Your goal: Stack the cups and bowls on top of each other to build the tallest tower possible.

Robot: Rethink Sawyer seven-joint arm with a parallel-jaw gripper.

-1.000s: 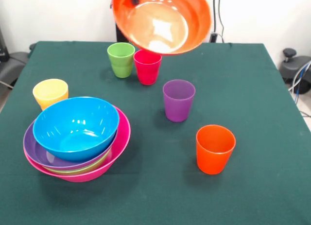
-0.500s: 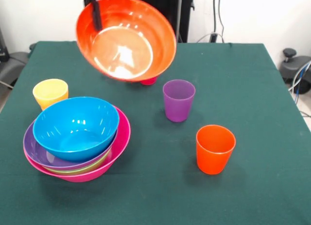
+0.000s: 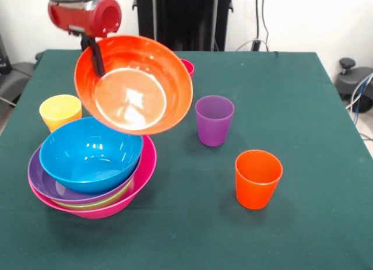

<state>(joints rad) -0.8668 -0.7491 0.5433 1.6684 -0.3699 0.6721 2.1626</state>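
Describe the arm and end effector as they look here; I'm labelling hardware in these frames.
Only the arm's last part shows: a rounded glossy red housing with a grey-black band on top. Below it hangs the end effector, of which one thin black finger shows. No cables or markings on the arm can be made out.

You see a bright, evenly lit, sharp scene; white overhead glare spots shine inside the orange bowl [image 3: 137, 86] and blue bowl [image 3: 90, 153], with soft shadows on the tabletop [image 3: 303, 107].
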